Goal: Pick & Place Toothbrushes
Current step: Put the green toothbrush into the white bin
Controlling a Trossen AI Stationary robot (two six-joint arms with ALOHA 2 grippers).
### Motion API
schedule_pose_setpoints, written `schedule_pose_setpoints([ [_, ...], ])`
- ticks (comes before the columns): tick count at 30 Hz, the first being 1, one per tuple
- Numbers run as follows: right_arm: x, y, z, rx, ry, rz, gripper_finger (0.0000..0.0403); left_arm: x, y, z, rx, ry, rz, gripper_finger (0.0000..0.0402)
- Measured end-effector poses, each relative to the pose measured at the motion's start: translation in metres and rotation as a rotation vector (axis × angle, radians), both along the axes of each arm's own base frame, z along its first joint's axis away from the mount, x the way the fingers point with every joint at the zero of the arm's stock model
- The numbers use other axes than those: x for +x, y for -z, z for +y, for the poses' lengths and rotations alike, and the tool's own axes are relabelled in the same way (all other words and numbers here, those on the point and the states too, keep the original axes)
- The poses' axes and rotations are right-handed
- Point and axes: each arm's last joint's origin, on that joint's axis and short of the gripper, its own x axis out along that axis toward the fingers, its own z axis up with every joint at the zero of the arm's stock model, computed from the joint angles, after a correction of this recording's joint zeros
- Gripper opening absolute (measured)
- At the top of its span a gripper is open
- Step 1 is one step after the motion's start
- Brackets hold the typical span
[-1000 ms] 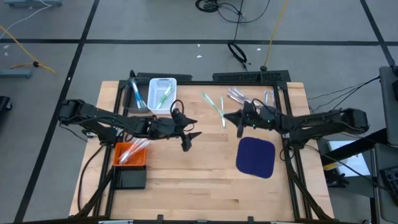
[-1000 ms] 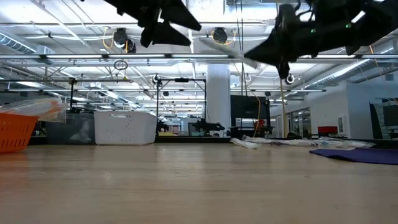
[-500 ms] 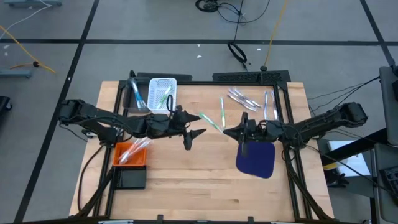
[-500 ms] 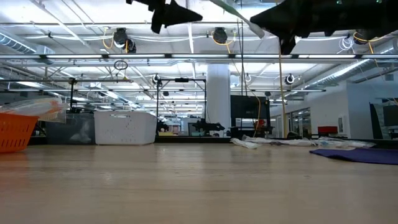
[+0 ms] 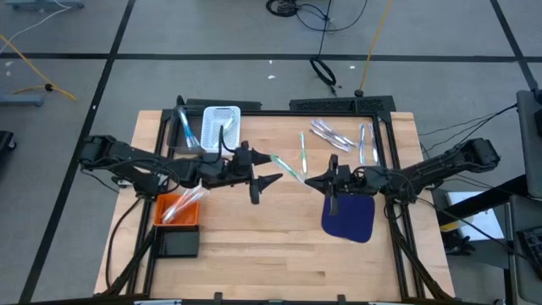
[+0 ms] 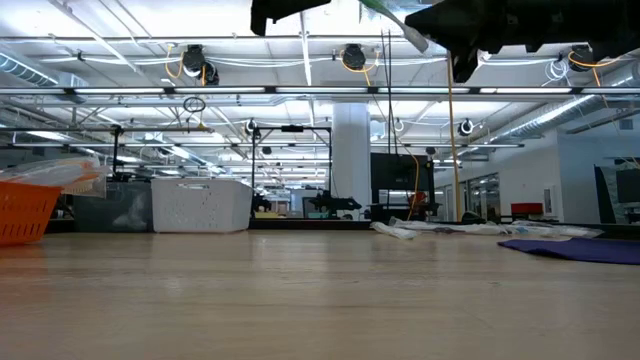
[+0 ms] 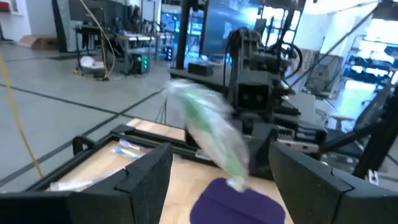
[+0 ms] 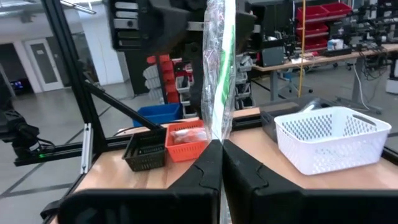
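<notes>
My right gripper (image 5: pixel 309 180) hangs over the table's middle, shut on a green toothbrush in a clear wrapper (image 5: pixel 288 167). The brush also shows in the right wrist view (image 8: pixel 219 68) and, blurred, in the left wrist view (image 7: pixel 211 134). My left gripper (image 5: pixel 264 186) stands open just left of the brush's free end, and no frame shows it touching. More toothbrushes (image 5: pixel 326 131) lie flat on the table at the far right. The white basket (image 5: pixel 220 127) stands at the far left. My right gripper pinches one end of the wrapped toothbrush (image 8: pixel 217 138) between its two fingertips. The fingers lie about level and point toward the table's left. The brush sticks out beyond them, slanting toward the far left, lifted clear of the table.
A dark blue mat (image 5: pixel 349 212) lies under the right arm. An orange basket (image 5: pixel 178 207) with toothbrushes and a black bin (image 5: pixel 179 241) stand at the near left. Another bin with blue brushes (image 5: pixel 185 127) is beside the white basket. Bare wood lies toward the near edge.
My right gripper has swung from over the loose toothbrushes toward the near edge. It has stayed shut on the green toothbrush and carried it clear of the table. My left gripper has tipped upward to level and risen a little, staying open.
</notes>
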Motion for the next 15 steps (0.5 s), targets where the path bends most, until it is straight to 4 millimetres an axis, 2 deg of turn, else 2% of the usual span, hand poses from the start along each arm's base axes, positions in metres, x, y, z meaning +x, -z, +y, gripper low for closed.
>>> schedule_pose_setpoints([
  [11, 0.001, 0.0, 0.004, -0.012, -0.013, -0.011, 0.0, 0.004, -0.004, 0.001, 0.004, -0.019, -0.085, 0.027],
  [15, 0.003, 0.003, 0.004, -0.012, -0.012, -0.004, 0.0, 0.011, 0.001, -0.001, 0.006, 0.007, -0.115, 0.0246],
])
